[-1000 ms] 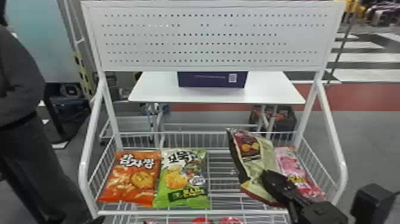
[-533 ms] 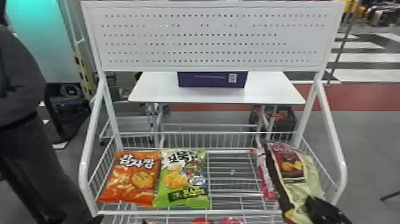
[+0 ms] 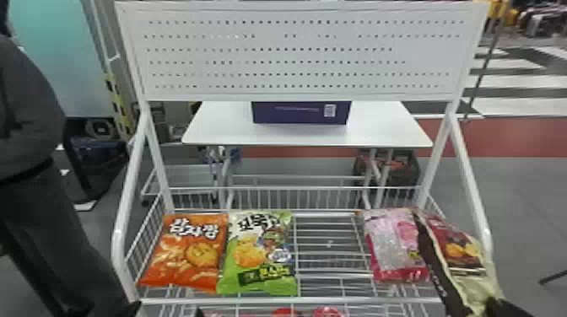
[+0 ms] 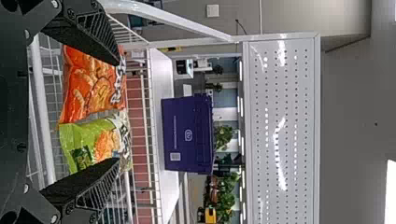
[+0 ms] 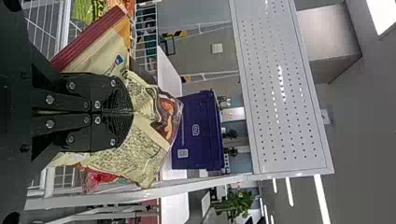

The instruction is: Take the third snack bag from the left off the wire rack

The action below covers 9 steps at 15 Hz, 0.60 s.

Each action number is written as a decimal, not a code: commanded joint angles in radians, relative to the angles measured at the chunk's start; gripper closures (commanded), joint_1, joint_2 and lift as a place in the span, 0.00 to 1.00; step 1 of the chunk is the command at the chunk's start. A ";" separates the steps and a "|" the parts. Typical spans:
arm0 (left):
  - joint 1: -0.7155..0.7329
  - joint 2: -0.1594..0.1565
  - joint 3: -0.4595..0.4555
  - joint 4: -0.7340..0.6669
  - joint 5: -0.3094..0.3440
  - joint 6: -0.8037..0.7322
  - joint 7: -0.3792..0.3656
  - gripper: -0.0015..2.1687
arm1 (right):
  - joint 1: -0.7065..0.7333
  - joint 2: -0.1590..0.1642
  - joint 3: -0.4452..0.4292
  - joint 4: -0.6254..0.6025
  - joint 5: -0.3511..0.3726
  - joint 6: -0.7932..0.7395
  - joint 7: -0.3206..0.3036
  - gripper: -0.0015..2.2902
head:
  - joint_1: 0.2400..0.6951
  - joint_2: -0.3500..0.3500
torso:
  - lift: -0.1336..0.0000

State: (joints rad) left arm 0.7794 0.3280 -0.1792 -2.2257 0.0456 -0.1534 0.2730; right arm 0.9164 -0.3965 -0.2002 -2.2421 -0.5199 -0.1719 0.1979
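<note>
The right hand (image 5: 122, 116) grips the dark red snack bag (image 3: 457, 248), tilted up at the right front corner of the wire rack (image 3: 126, 219), likely to clear its rim; the left hand (image 4: 116, 112) hangs wide-open before it.

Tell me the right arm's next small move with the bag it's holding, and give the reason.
Probably draw the right claw back toward the robot and a little up. It is shut on the red-and-olive snack bag, whose far end hangs over the right end of the wire rack, overlapping the pink bag; it hasn't cleared the front rail.
</note>
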 commanded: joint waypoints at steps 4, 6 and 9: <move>0.012 0.000 0.023 -0.003 0.013 -0.010 0.000 0.08 | 0.021 0.005 -0.019 0.024 0.004 -0.034 0.000 0.98 | 0.57 0.50 | 1.00; 0.014 0.000 0.021 -0.005 0.011 -0.010 0.000 0.08 | 0.021 0.007 -0.022 0.022 0.004 -0.037 0.000 0.98 | 0.57 0.50 | 1.00; 0.012 -0.001 0.023 -0.005 0.011 -0.010 0.000 0.08 | 0.021 0.008 -0.024 0.021 0.009 -0.044 0.000 0.98 | 0.57 0.50 | 1.00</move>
State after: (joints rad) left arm 0.7924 0.3266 -0.1576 -2.2304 0.0568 -0.1633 0.2721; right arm 0.9372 -0.3883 -0.2238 -2.2200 -0.5141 -0.2136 0.1979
